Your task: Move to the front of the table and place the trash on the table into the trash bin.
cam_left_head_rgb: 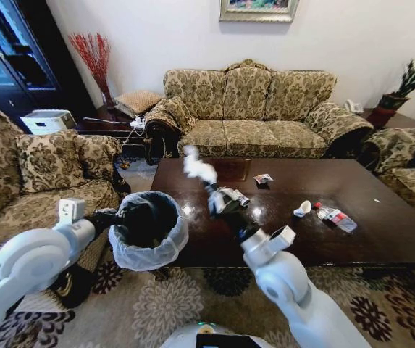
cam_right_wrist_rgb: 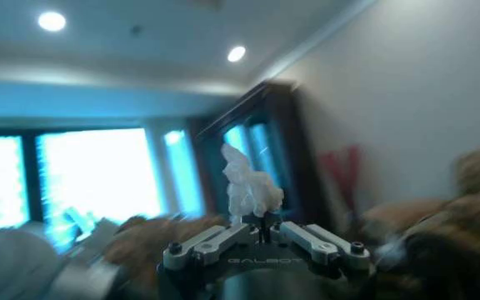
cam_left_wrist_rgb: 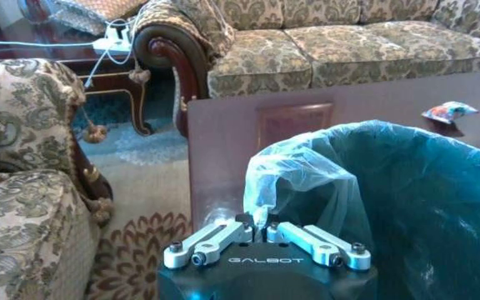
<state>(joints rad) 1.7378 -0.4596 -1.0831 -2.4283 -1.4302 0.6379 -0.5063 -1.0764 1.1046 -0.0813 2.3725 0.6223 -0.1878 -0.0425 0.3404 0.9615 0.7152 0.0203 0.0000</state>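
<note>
My left gripper is shut on the bag-lined rim of the trash bin and holds it at the table's left front corner. The left wrist view shows those fingers pinching the whitish bag. My right gripper is raised above the table, just right of the bin, and is shut on a crumpled white paper scrap, which also shows in the right wrist view. On the table lie a small wrapper, a white cup and a clear bottle with a red cap.
A patterned sofa stands behind the table. One armchair sits at the left and another at the right. A patterned rug covers the floor in front. A side table with cables stands at the back left.
</note>
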